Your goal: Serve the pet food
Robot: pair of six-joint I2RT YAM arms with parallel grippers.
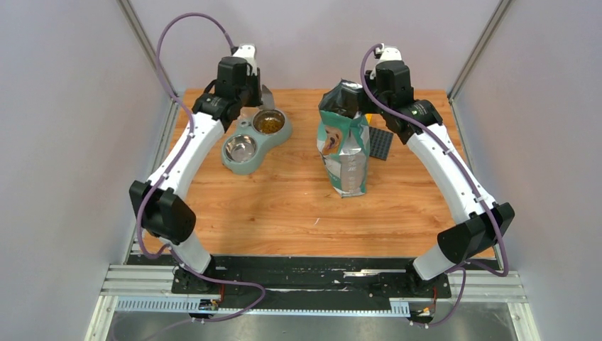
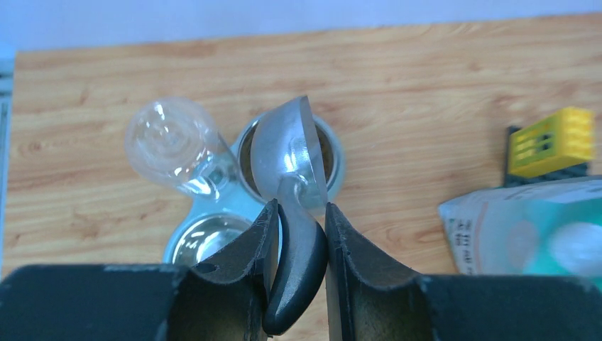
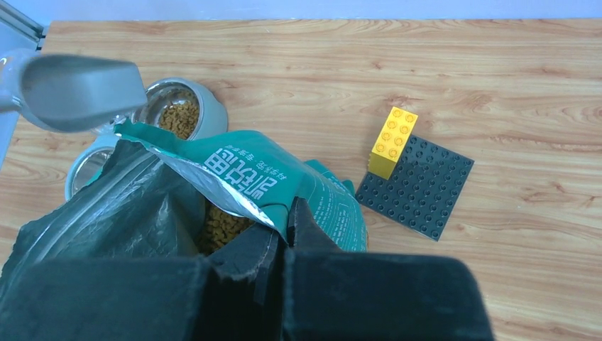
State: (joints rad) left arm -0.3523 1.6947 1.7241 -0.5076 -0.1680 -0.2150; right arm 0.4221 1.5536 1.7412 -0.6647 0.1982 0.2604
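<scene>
Brown pet food (image 1: 270,123) lies in the far bowl of a grey-green double feeder (image 1: 238,167); the near bowl (image 1: 241,148) is bare metal. More pet food (image 3: 223,224) shows inside the open green-and-white bag (image 1: 344,153). My left gripper (image 2: 302,213) is shut on the black handle of a metal scoop (image 2: 287,153), which is tipped on edge high above the filled bowl (image 2: 334,153); no pellets show in it. My right gripper (image 3: 287,213) is shut on the bag's top edge (image 3: 284,177) and holds the bag upright at mid-table.
A dark studded baseplate (image 3: 419,185) with a yellow brick (image 3: 392,141) lies right of the bag, towards the back. A clear rounded dome (image 2: 174,145) stands at the feeder's left side. Enclosure walls rise on both sides and behind.
</scene>
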